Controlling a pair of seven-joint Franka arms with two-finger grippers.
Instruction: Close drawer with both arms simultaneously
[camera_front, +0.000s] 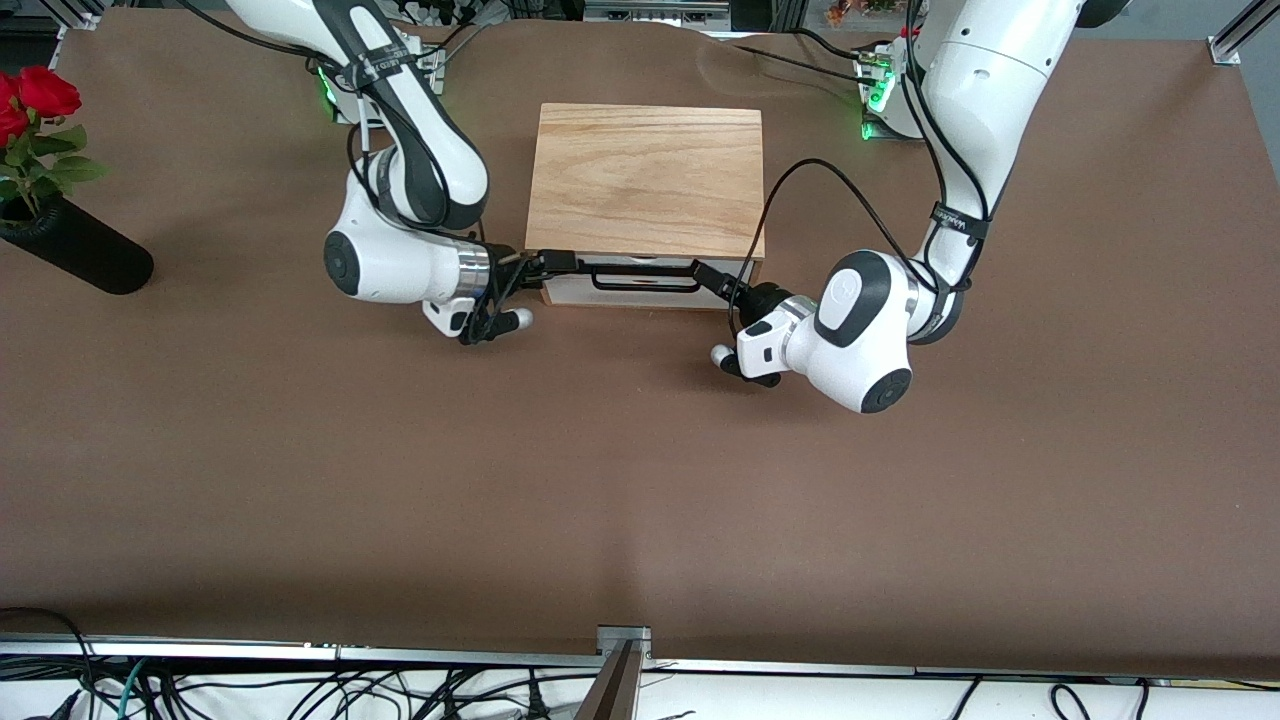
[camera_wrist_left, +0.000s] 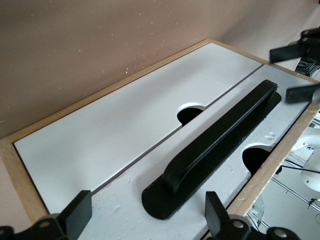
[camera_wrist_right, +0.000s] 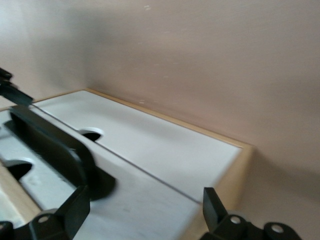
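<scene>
The light wooden box (camera_front: 645, 180) stands mid-table. The drawer's white front (camera_front: 570, 292) with its black bar handle (camera_front: 645, 278) faces the front camera and sits about flush in the box frame. My right gripper (camera_front: 552, 265) is open at the handle's end toward the right arm, pads against or just off the white front. My left gripper (camera_front: 712, 276) is open at the handle's other end. In the left wrist view my open gripper (camera_wrist_left: 147, 207) straddles the handle (camera_wrist_left: 220, 135). In the right wrist view my open gripper (camera_wrist_right: 145, 200) faces the white front (camera_wrist_right: 150, 200) beside the handle (camera_wrist_right: 55, 145).
A black vase (camera_front: 85, 250) with red roses (camera_front: 40, 95) lies at the right arm's end of the brown table (camera_front: 640, 480). A second white panel (camera_wrist_left: 115, 130) sits under the drawer. Cables and a metal rail (camera_front: 620, 650) run along the near table edge.
</scene>
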